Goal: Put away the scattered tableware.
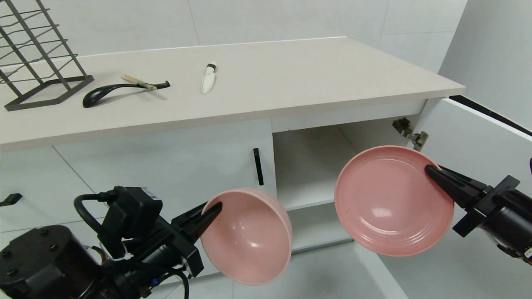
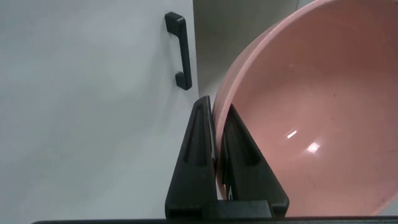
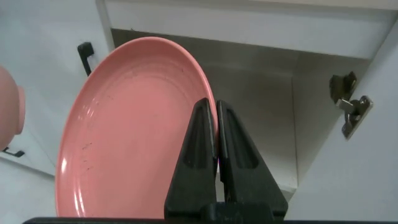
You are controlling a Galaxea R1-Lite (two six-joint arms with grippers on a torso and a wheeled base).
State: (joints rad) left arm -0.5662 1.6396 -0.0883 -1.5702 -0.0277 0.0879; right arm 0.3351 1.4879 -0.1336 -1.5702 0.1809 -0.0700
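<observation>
Holds a pink bowl (image 1: 249, 236) in the left jaws, pinched shut on its left rim, one finger inside the hollow and one outside. Carries it tipped on edge, hollow turned toward the head camera, low and near, in front of the closed left cupboard door (image 1: 166, 162) and near that door's black handle (image 1: 258, 166).

Holds a pink plate (image 1: 390, 199) in the right jaws, closed thin on the right rim. Carries it nearly upright, face toward the camera, before the open cupboard compartment (image 1: 311, 158), between the bowl and the swung-out right door (image 1: 474, 137); apart from the bowl, not touching. Inside the compartment, a white shelf (image 1: 309, 203); at the upper right corner, a metal hinge (image 1: 409, 133).

Farther off, up on the bench (image 1: 316, 70): at far left a dark wire rack (image 1: 37, 54); right of it a black spoon (image 1: 112, 89) with what looks like a pair of wooden chopsticks (image 1: 139, 82) across its handle, hard to be sure at this range; further right, apart, a small white knife (image 1: 209, 79).
</observation>
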